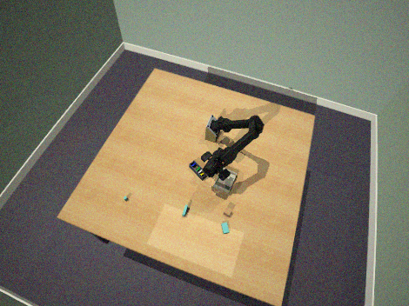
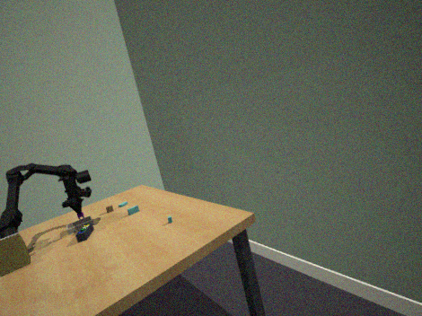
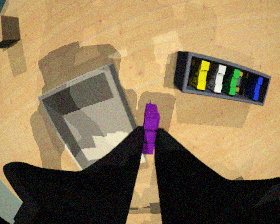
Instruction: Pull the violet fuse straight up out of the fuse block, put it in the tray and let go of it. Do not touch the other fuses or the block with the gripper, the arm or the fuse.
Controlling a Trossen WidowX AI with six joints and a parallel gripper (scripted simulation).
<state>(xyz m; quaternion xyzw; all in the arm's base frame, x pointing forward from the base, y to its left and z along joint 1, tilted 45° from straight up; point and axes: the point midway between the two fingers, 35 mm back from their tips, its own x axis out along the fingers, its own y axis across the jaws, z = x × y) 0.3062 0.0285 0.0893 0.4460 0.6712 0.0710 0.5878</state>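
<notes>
Gripper (image 3: 149, 140) fingers are seen nearly closed on the violet fuse (image 3: 150, 122), which is pinched at the fingertips in the middle of the wrist frame. One violet fuse is counted, held clear of the block (image 3: 221, 78); its long axis runs in line with the fingers, pointing away from the gripper toward the table (image 3: 206, 10). In the exterior view it is seen hanging roughly upright below the gripper (image 2: 79, 210), above the table surface.

One fuse block is seen at the upper right of the wrist frame, with four fuses counted clearly in it: yellow (image 3: 203, 75), white (image 3: 219, 78), green (image 3: 234, 81) and blue (image 3: 258, 88); a dark gap is seen between green and blue. One grey tray (image 3: 88, 112) is seen at the left centre of the wrist frame, its near rim just beside the held fuse, which lies between tray and block in the picture.

In the top view three small teal pieces (image 1: 224, 227) and one small brown cube (image 1: 229, 209) are counted across the lower part of the table, well apart from the gripper (image 1: 220, 173)
</notes>
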